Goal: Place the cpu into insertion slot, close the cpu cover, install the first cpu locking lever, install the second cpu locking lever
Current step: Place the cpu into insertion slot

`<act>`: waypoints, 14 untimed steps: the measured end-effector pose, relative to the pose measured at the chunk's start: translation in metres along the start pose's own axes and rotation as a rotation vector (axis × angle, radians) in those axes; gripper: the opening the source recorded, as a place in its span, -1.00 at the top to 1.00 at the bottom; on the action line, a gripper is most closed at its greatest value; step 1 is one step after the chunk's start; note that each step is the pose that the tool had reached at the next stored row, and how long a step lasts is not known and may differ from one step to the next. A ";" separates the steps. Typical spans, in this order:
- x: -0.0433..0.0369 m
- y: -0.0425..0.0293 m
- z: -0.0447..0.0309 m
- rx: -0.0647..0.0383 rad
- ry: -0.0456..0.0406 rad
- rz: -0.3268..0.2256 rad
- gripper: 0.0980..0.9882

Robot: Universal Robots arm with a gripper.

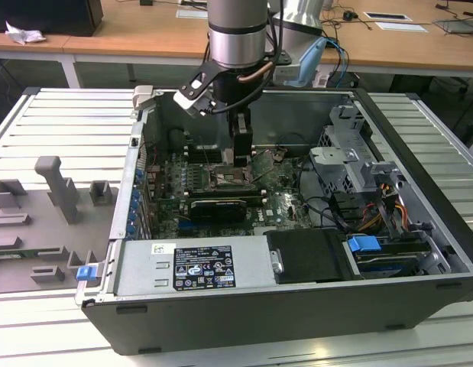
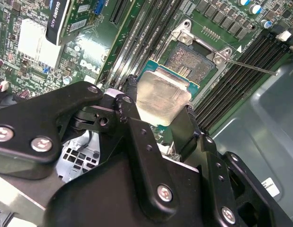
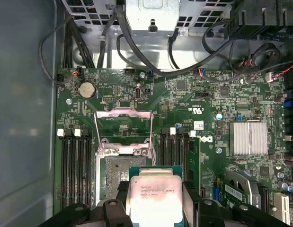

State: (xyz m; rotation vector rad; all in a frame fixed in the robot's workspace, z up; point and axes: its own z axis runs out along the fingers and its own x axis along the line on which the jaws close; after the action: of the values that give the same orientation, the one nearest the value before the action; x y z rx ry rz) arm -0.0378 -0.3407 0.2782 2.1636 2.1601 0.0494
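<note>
**Inspector:** Grey ribbed table (image 1: 45, 115) carries an open computer case (image 1: 244, 321) lying on its side, with wooden desks (image 1: 144, 34) behind. Grey fixture blocks (image 1: 56, 187) sit on the table at the exterior view's left. Position of the arm?

**Assistant:** The arm (image 1: 236, 38) reaches down into the case, over the motherboard (image 3: 184, 94).

**Inspector:** State of the hand?

**Assistant:** The hand (image 3: 155, 201) is closed part-way. Its two black fingers (image 2: 132, 101) press on opposite edges of the cpu (image 3: 155, 196). The grip shows in both wrist views.

**Inspector:** Location of the cpu?

**Assistant:** It is held metal top up, over the edge of the open socket (image 3: 117, 177) on the side away from the cover's hinge. It is not seated; the socket's contacts lie exposed. Whether it touches the socket frame cannot be told.

**Inspector:** Cover and levers?

**Assistant:** The cpu cover (image 3: 123, 113) stands raised on its hinge. One thin locking lever (image 2: 253, 67) juts free from a socket corner. Memory slots (image 3: 75, 161) flank the socket.
</note>
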 end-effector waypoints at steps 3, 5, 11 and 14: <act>0.0000 -0.0001 0.0014 0.000 0.0000 0.001 0.03; 0.0001 -0.0002 0.0025 0.000 -0.0001 0.002 0.03; 0.0002 -0.0004 0.0052 0.000 -0.0003 0.004 0.03; 0.0002 -0.0005 0.0062 0.000 -0.0004 0.005 0.03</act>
State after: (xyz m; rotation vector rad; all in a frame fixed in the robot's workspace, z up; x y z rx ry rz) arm -0.0378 -0.3407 0.2719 2.1693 2.1543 0.0491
